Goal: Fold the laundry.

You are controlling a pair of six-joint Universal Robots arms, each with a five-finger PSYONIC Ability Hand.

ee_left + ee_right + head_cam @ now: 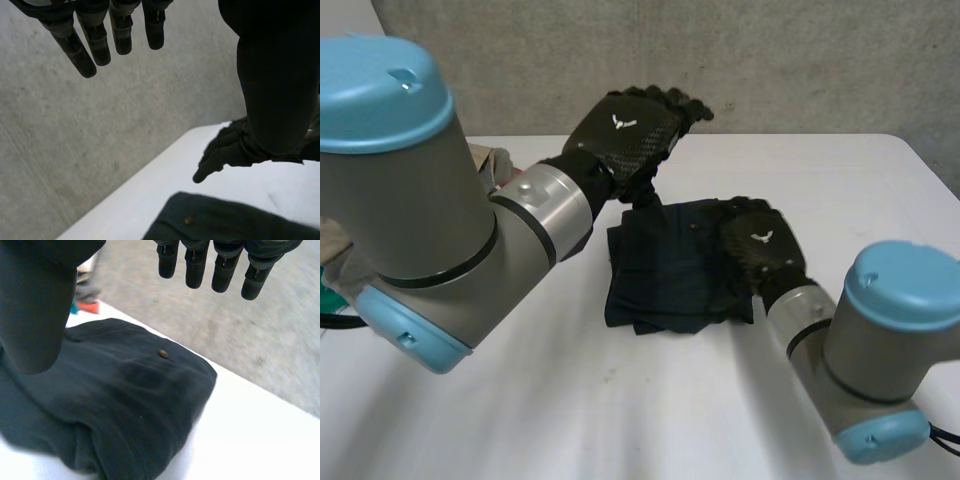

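Surface: white and bare round the work. It leaves room to slide or turn the bundle without lifting it.
Garment: dark cloth at mid-surface, doubled into a rough square of several layers. The near edge is uneven, with layer ends stepped rather than flush. Judged close to finished, with a last squaring and flattening as the step in hand. Best pressed from the middle outward so that slack leaves at the open edges, then the stepped near edge nudged flush.
Loose heap: other cloth at the far left of the surface, well apart from the garment. It has no part in this step and is best left alone.
Left hand: raised in the air above the garment's far edge, fingers straight, thumb apart, nothing held. It would serve best brought down flat on the left half to pin the layers while the other hand smooths.
Right hand: over the garment's right part, fingers straight and reaching toward the far edge, nothing gripped. Whether the palm bears on the cloth cannot be told. Flat, even pressure is advised, since curled fingers would drag the top layer.
Stud: small brown fastening on the top layer near the far edge. It is a hard lump, so press beside it, not on it.
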